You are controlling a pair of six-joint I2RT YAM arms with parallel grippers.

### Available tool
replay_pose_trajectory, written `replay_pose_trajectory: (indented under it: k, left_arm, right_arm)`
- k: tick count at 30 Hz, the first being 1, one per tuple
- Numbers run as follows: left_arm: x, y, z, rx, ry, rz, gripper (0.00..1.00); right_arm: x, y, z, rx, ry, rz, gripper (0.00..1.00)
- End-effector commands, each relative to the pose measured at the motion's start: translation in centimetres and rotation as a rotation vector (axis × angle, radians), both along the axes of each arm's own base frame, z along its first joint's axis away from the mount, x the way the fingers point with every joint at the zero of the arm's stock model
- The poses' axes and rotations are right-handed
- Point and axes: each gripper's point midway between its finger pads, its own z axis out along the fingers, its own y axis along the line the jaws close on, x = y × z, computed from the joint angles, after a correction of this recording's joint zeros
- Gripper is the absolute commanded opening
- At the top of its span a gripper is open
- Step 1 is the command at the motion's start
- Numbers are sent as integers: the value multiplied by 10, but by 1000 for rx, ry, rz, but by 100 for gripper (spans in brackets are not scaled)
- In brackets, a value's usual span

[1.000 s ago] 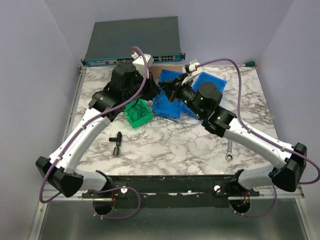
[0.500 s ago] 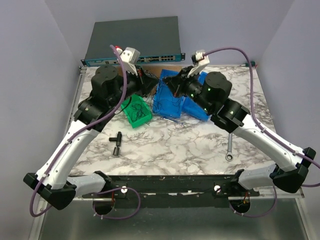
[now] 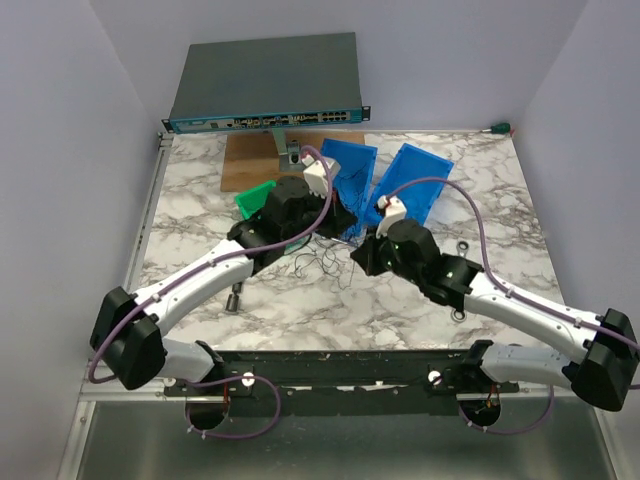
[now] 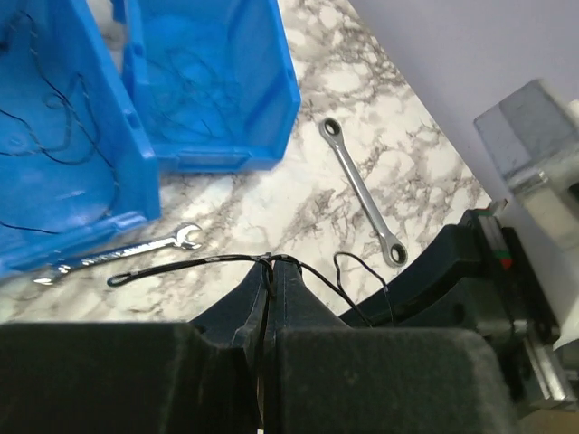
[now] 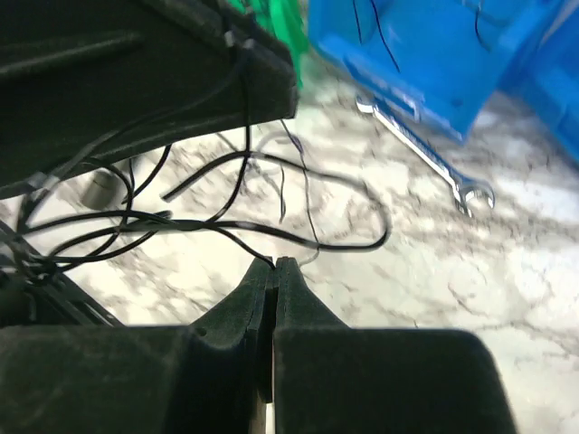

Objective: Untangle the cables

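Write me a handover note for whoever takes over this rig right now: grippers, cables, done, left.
Left gripper: shut on a strand of the cables.
Right gripper: shut on another strand.
Where: the black tangle hangs between the two grippers over the marble table; more thin wires lie in both blue bins.
Done: both grippers hold strands.
Left: tangle not yet pulled apart; bin wires to sort.

Glossy blue plastic bin (image 4: 226,155), shiny metal wrench (image 4: 362,194)
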Motion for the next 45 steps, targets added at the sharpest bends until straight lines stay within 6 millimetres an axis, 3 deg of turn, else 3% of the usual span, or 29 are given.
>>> replay_pose_trajectory:
  k: [1, 6, 7, 8, 12, 13, 14, 17, 19, 22, 27, 31, 37, 45]
  left_arm:
    - [-5, -34, -23, -84, 22, -41, 0]
    - [-16, -57, -51, -107, 84, -95, 0]
    - [-18, -60, -57, -101, 100, -110, 4]
    - [-20, -63, -59, -94, 109, -128, 12]
    - [-23, -59, -74, 87, 178, -161, 59]
    - [-23, -54, -77, 127, 184, -150, 84]
    - [-23, -48, -77, 156, 185, -136, 97]
    - [-21, -26, -71, 245, 172, -69, 98]
    - [-16, -3, -68, 301, 156, 15, 99]
    - [-9, 34, -66, 341, 181, 107, 99]
    - [12, 101, -77, 395, 229, 315, 99]
    - [21, 121, -89, 347, 255, 389, 99]
    - [32, 120, -109, 330, 266, 408, 96]
    - [45, 108, -135, 363, 283, 377, 82]
  right_arm:
    - [-12, -7, -19, 33, 31, 0, 1]
    - [-24, -22, -51, 26, 83, -29, 2]
    - [-25, -25, -54, 41, 84, -45, 2]
    - [-26, -29, -57, 52, 86, -64, 3]
    - [-26, -40, -73, 89, 103, -141, 5]
    - [-25, -44, -77, 86, 110, -171, 5]
    - [-23, -51, -83, 67, 120, -215, 5]
    - [-18, -67, -99, -4, 157, -316, 5]
    - [-19, -74, -109, -57, 180, -343, 12]
    - [-22, -79, -116, -109, 193, -336, 50]
    - [-19, -73, -102, -143, 125, -249, 76]
    - [-18, -45, -80, -161, 76, -69, 92]
    - [-1, -9, -49, -153, 44, 18, 93]
    - [13, 51, -89, -151, 149, 106, 85]
